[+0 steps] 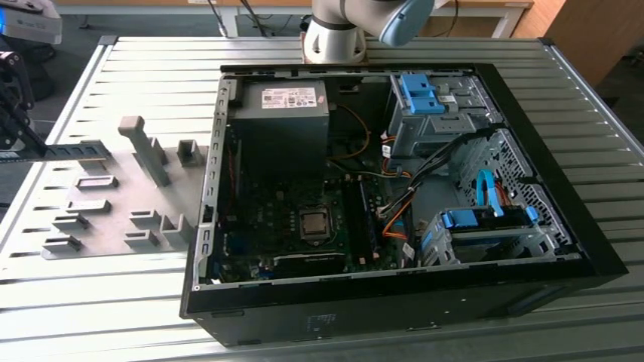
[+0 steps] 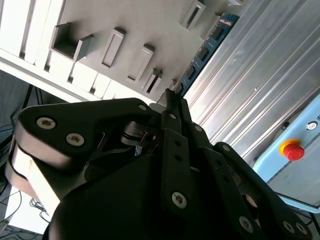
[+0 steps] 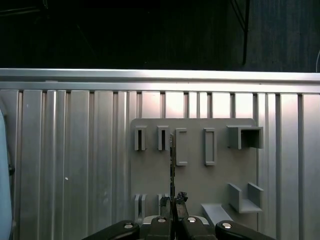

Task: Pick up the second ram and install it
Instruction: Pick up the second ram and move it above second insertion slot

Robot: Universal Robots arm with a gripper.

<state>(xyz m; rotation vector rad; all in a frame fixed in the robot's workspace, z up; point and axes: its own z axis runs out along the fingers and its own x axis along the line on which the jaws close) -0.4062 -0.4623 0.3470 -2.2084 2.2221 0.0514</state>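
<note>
The second ram is a thin blue circuit-board stick with black chips. My gripper is shut on the middle of it. In the exterior view the ram sticks out level from the gripper at the far left, over the grey holder plate. The first wrist view shows the ram edge-on as a dark line running from the gripper across the holder plate, beside a pair of slotted blocks. The open computer case stands apart, toward the exterior view's right, with the motherboard's long memory slots near its middle.
Upright grey holder blocks rise from the plate. Inside the case are a power supply, blue-tabbed drive cages and loose cables. The arm's base stands behind the case. A red stop button sits off the slatted table.
</note>
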